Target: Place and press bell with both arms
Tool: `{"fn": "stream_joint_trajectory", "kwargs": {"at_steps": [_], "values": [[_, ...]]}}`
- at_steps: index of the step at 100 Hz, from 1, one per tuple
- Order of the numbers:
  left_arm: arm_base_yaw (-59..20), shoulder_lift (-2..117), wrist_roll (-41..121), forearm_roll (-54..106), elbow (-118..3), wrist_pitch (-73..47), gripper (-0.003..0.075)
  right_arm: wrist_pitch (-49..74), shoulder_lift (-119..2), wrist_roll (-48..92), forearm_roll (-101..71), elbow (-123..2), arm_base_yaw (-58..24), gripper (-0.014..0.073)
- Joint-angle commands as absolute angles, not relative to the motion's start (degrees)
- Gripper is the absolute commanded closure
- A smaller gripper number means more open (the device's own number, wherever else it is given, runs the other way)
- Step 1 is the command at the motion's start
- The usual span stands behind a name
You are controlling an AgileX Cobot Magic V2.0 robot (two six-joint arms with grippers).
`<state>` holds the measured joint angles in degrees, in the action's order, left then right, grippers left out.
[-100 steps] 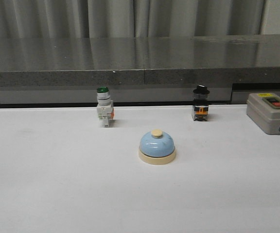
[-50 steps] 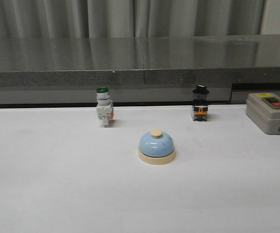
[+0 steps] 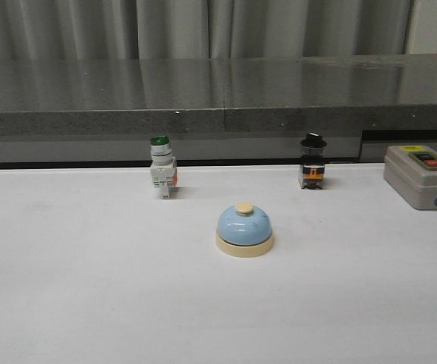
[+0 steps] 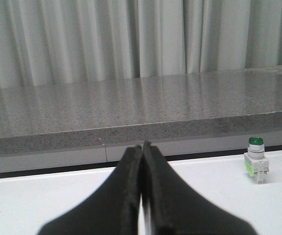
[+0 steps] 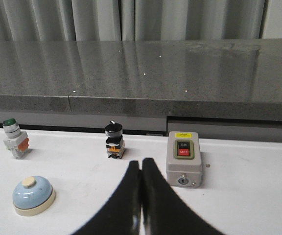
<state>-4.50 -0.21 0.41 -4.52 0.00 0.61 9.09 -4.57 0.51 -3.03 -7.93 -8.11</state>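
The light-blue bell [image 3: 244, 229] with cream base and button stands on the white table near the middle, nothing touching it. It also shows in the right wrist view [image 5: 33, 195]. Neither arm shows in the front view. My left gripper [image 4: 142, 146] is shut and empty, above the table; the bell is out of its view. My right gripper [image 5: 141, 162] is shut and empty, held apart from the bell.
A green-capped white push-button switch [image 3: 161, 167] stands at the back left, also in the left wrist view [image 4: 256, 160]. A black-knobbed switch [image 3: 312, 162] stands at the back right. A grey box with red and green buttons [image 3: 422, 176] sits far right. A grey ledge [image 3: 218, 91] runs behind.
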Motion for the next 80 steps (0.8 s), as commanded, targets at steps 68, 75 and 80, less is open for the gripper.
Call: {"fn": "stream_joint_trajectory", "kwargs": {"at_steps": [68, 75, 80], "values": [[-4.4, -2.0, 0.0, -4.0, 2.4, 5.1, 0.074, -0.5, 1.6, 0.8, -2.6, 0.8, -5.3, 0.0653], [-4.4, -2.0, 0.0, -4.0, 2.4, 5.1, 0.074, -0.8, 1.6, 0.8, -2.6, 0.8, -5.3, 0.0653], [-4.4, -2.0, 0.0, -4.0, 2.4, 5.1, 0.074, -0.8, 1.6, 0.8, -2.6, 0.8, -5.3, 0.0653]]}}
